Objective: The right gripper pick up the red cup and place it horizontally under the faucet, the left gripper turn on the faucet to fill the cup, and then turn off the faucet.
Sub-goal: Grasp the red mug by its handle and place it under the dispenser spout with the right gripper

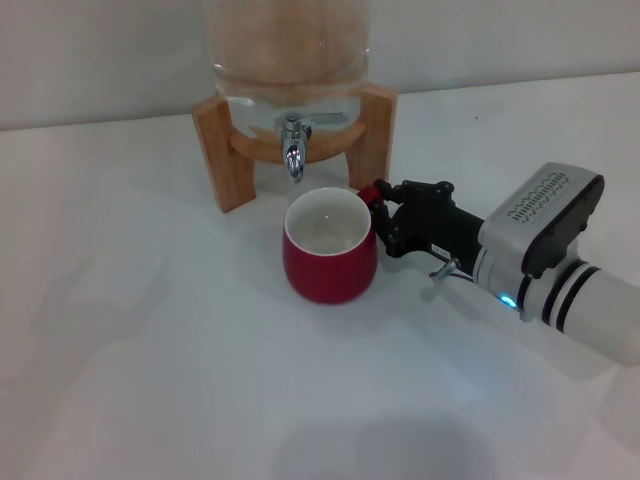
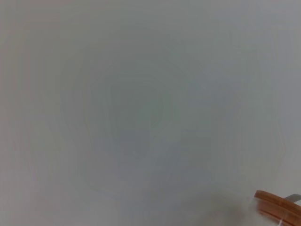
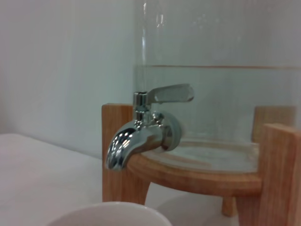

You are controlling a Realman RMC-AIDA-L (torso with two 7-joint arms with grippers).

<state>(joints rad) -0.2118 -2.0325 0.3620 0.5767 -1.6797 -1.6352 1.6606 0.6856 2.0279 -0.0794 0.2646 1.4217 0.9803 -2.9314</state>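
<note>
With the red cup (image 1: 330,246) standing upright on the table (image 1: 150,350) just in front of the faucet (image 1: 294,146), the right gripper (image 1: 381,213) gripped its handle, but the cup still had to move left and back under the spout; next, the unseen left gripper needed to open the lever.

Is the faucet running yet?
Off. No stream falls from the faucet, and the cup in front looks dry and empty. The right gripper holds the cup's handle.
</note>
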